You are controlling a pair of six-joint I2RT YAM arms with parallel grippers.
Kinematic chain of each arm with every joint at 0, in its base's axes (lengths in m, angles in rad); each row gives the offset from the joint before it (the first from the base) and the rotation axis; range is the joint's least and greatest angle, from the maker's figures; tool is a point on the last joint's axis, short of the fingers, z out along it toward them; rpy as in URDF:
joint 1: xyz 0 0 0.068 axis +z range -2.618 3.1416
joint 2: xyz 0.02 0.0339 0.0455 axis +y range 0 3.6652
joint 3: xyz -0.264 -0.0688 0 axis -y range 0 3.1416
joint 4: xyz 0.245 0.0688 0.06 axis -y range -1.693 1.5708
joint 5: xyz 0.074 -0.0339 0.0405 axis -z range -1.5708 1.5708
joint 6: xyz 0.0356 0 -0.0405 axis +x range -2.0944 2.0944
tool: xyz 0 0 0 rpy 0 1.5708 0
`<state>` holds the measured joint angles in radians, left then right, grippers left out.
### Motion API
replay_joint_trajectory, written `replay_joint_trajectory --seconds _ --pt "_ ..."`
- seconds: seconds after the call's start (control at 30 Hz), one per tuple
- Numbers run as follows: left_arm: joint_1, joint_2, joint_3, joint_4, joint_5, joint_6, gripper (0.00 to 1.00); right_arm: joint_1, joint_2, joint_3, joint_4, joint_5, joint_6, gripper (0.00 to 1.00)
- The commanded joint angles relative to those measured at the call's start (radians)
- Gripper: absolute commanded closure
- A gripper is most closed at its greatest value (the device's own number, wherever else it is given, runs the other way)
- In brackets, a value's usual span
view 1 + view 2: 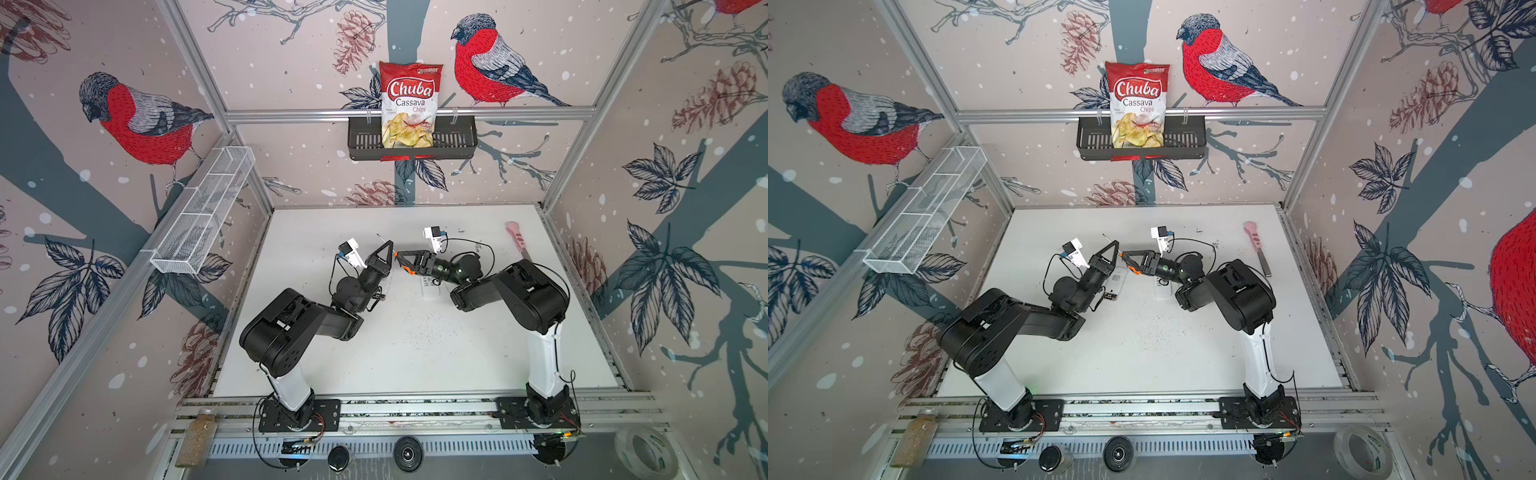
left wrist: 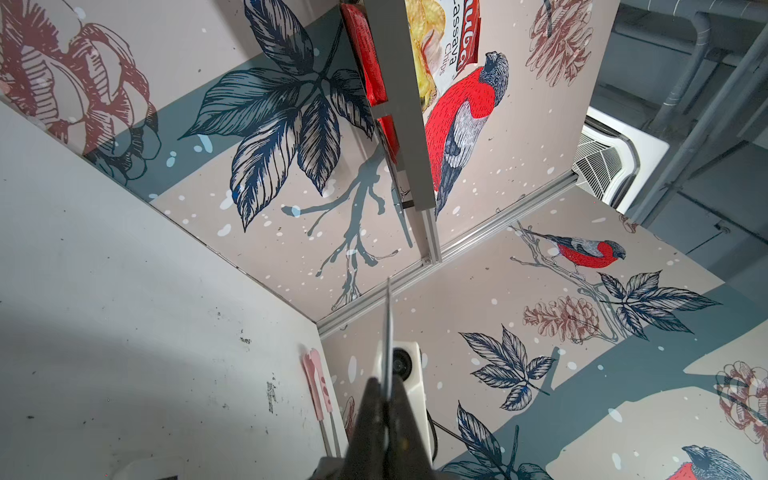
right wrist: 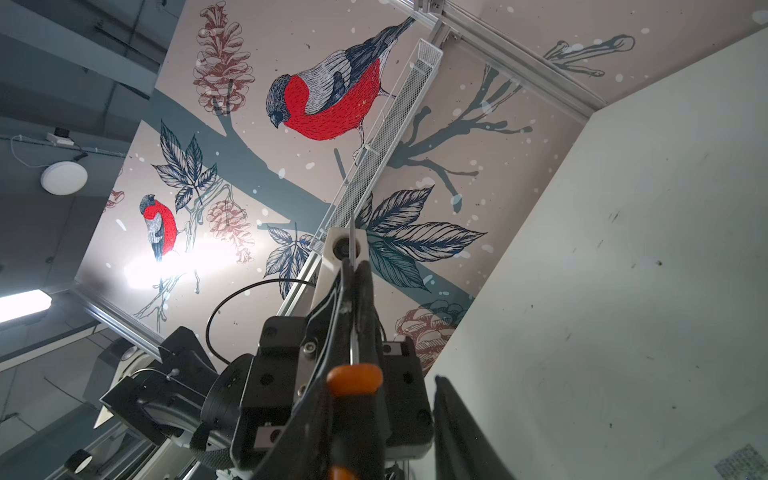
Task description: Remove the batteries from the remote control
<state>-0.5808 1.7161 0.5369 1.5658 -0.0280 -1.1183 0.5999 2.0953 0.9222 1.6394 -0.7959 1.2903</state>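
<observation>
**Handover above the remote**

In both top views left claw (image 1: pixel 390 245) is clenching the screwdriver (image 1: pixel 409 271) shaft; remote (image 1: pixel 1118 277) is lying mid-surface, batteries indiscernible. Right wrist: right claw (image 3: pixel 368 401) is gaping around the handle, and should be clamping squarely first.

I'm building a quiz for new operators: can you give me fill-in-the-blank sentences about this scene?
The left fingers are shut on a ____.
Its handle is black and ____.
The chips bag stands in a ____ basket.
Missing: screwdriver; orange; black.
</observation>
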Motion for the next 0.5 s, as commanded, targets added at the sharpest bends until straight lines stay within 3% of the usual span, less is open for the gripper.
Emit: replay_joint_trajectory --seconds 0.0,0.1,0.37,0.47 --pt "0.004 -0.008 0.000 0.235 0.019 0.009 1.00 0.000 0.009 0.017 0.199 -0.038 0.035 0.53" --pt "0.007 -0.011 0.005 0.236 0.041 0.020 1.00 0.001 0.009 0.017 0.201 -0.051 0.038 0.49" --pt "0.011 -0.014 0.012 0.236 0.075 0.045 1.00 0.001 0.019 0.040 0.195 -0.092 0.060 0.58" --pt "0.013 0.000 0.017 0.236 0.084 0.034 1.00 0.004 0.022 0.056 0.194 -0.111 0.065 0.53"
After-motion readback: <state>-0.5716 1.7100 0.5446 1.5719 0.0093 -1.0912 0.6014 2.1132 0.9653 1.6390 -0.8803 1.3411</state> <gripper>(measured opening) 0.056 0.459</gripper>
